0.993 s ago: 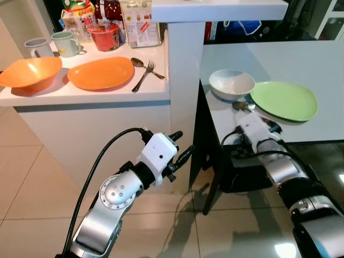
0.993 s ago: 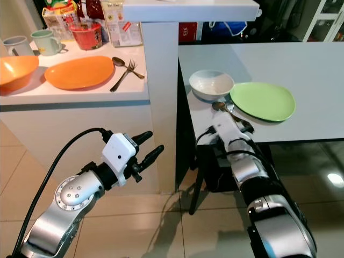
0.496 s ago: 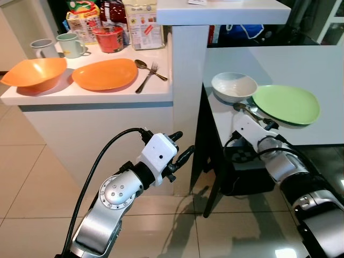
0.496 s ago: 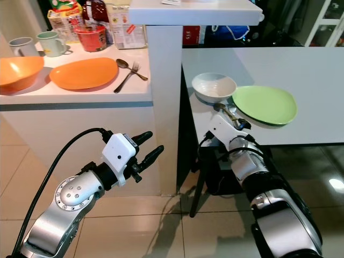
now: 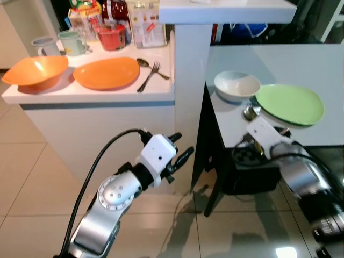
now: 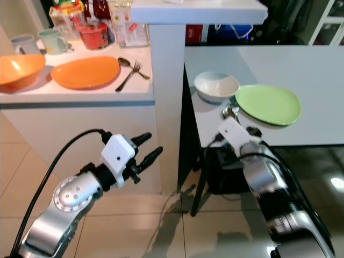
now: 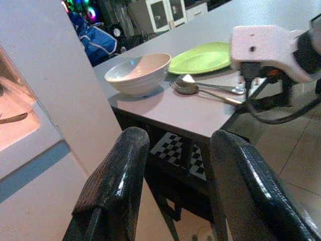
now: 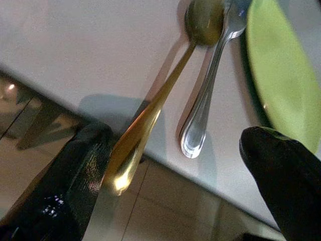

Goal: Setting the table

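We count on grey counter [image 5: 301, 59]: 1 white bowl [image 5: 237, 86], 1 green plate [image 5: 289, 103], 1 spoon, 1 fork | right gripper [image 8: 190, 165] jaws released | left gripper [image 7: 175, 186] jaws released

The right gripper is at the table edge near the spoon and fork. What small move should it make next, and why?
Probably draw the right gripper straight back from the table. Its fingers are open, and the gold spoon and silver fork already lie on the table beside the green plate, the gold handle reaching past the edge, so lifting could knock it.
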Controlling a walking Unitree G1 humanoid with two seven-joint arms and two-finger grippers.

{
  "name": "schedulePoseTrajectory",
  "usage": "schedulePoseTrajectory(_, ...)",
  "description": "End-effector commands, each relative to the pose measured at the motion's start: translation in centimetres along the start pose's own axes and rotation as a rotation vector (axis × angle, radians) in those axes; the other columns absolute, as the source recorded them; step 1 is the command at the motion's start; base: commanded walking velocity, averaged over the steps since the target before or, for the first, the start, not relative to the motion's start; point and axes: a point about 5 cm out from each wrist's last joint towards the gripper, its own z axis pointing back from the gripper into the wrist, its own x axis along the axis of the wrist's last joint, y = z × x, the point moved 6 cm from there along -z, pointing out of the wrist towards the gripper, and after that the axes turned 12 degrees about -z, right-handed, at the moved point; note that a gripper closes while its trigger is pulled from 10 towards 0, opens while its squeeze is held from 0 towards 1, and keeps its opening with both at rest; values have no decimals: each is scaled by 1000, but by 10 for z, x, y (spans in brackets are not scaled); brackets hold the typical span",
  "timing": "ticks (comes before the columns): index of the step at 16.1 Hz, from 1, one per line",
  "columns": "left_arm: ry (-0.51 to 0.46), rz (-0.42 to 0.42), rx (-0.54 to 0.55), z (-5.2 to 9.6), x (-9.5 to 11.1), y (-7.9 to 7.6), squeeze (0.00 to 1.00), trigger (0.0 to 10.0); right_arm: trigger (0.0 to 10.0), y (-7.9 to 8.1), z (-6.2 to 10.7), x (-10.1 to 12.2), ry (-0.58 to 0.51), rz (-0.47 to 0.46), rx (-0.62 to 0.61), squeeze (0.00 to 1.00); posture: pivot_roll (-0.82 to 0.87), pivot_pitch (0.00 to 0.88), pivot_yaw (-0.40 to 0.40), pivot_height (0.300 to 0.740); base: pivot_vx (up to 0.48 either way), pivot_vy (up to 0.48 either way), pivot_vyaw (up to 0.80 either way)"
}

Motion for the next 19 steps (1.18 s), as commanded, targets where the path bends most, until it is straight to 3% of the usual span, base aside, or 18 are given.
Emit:
schedulePoseTrajectory(1, -3, -16, -6, 1, 2, 0, 0, 10000, 10000, -1, 6, 5, -12, -36, 13, 0, 5, 0, 53, 740, 0, 0, 0)
schedulePoseTrajectory(2, -2, -18, -5, 1, 2, 1, 0, 10000, 10000, 0, 13, 7, -31, -70, 20, 0, 5, 0, 54, 740, 0, 0, 0)
schedulePoseTrajectory(4, 27, -37, 71, 3, -2, 13, 0, 10000, 10000, -5, 38, 31, -197, -212, 4, 0, 4, 0, 58, 740, 0, 0, 0)
schedulePoseTrajectory(6, 24, -56, 295, 9, 0, 52, 0, 10000, 10000, -7, 79, 80, -592, -528, 38, 0, -8, 0, 65, 740, 0, 0, 0)
schedulePoseTrajectory(7, 16, -51, 380, 14, 3, 67, 0, 10000, 10000, -2, 93, 82, -672, -655, 65, 0, -13, 0, 65, 740, 0, 0, 0)
schedulePoseTrajectory(8, 25, -39, 417, 16, 2, 74, 0, 10000, 10000, 2, 95, 80, -682, -698, 76, 0, -15, 0, 65, 740, 0, 0, 0)
schedulePoseTrajectory(9, 52, -32, 460, 18, -2, 83, 0, 10000, 10000, 19, 97, 76, -665, -724, 132, 0, -16, 0, 63, 740, 0, 0, 0)
schedulePoseTrajectory(11, 71, -44, 487, 17, -4, 90, 0, 10000, 10000, 47, 96, 69, -606, -675, 211, 0, -6, 0, 58, 740, 0, 0, 0)
schedulePoseTrajectory(12, 71, -44, 487, 17, -4, 90, 0, 10000, 10000, 47, 96, 69, -606, -675, 211, 0, -6, 0, 58, 740, 0, 0, 0)
schedulePoseTrajectory(13, 77, -45, 507, 15, -4, 94, 0, 10000, 10000, 73, 97, 68, -581, -636, 272, 0, 4, 0, 51, 740, 0, 0, 0)
schedulePoseTrajectory(14, 76, -43, 515, 14, -4, 95, 0, 10000, 10000, 80, 95, 69, -581, -628, 260, 0, 2, 0, 49, 740, 0, 0, 0)
schedulePoseTrajectory(17, 77, -40, 528, 11, -6, 96, 0, 10000, 10000, 68, 91, 70, -582, -576, 195, 0, -15, 0, 42, 740, 0, 166, 0)
schedulePoseTrajectory(19, 68, -43, 527, 5, -3, 93, 0, 10000, 10000, 61, 74, 50, -484, -561, 122, 0, -6, 0, 37, 740, 0, 0, 0)
